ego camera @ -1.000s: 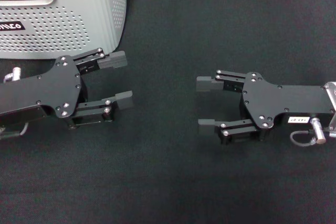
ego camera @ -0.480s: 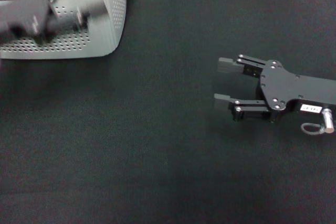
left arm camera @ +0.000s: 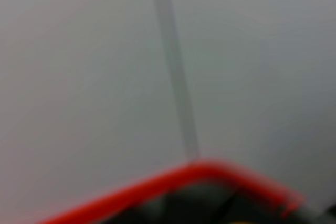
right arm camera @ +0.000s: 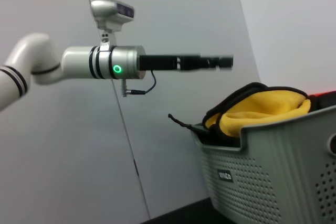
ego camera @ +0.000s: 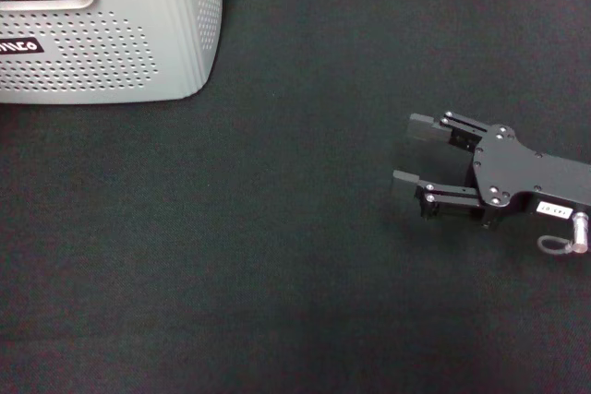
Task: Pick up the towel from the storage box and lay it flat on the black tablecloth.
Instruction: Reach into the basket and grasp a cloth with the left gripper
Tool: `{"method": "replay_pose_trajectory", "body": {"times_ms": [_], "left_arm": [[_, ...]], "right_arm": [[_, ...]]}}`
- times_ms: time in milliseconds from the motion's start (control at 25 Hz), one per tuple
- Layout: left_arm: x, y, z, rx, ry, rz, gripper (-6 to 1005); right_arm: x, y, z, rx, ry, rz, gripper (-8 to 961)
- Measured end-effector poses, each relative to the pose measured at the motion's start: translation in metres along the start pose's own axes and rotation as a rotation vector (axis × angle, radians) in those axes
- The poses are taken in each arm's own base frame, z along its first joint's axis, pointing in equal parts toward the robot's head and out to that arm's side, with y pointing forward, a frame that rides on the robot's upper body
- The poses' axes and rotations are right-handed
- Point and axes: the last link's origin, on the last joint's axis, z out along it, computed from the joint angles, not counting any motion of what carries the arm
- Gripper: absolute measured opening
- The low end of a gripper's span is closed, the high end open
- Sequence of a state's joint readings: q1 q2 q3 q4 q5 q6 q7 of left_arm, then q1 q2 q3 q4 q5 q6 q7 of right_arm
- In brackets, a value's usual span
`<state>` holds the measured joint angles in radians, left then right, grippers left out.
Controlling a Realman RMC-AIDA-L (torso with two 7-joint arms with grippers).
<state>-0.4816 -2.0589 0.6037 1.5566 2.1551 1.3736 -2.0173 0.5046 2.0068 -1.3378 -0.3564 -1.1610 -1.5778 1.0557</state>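
The right gripper (ego camera: pixel 404 149) hovered open above the black tablecloth (ego camera: pixel 277 274). The left gripper (right arm camera: pixel 210 62), its fingers open, hovered above the towel (right arm camera: pixel 262 109) in the storage box (ego camera: pixel 138 43).

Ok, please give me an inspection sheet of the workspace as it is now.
Surface: black tablecloth, flat.
Job's things: towel bunched in the storage box, rising above its rim.
Clutter: dark fabric under the towel.
Grippers: right gripper low over the cloth, open, holding nothing; left gripper raised in the air near the box, seen from the right wrist view.
Cables: a thin cable hangs under the left arm's wrist.
Surroundings: plain grey wall panels.
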Motion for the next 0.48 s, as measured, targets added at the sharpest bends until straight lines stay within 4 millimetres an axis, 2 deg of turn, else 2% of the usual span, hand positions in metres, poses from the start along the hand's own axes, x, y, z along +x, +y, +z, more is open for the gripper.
{"method": "replay_pose_trajectory", "body": {"times_ms": [160, 480], "left_arm": [[-0.007, -0.009, 0.01, 0.128, -0.151, 0.001, 723], [-0.016, -0.005, 0.028, 0.155, -0.193, 0.005, 720]], "right_arm": [[0.003, -0.001, 0.0, 0.018, 0.007, 0.008, 866], [0.005, -0.002, 0.002, 0.025, 0.019, 0.008, 865]]}}
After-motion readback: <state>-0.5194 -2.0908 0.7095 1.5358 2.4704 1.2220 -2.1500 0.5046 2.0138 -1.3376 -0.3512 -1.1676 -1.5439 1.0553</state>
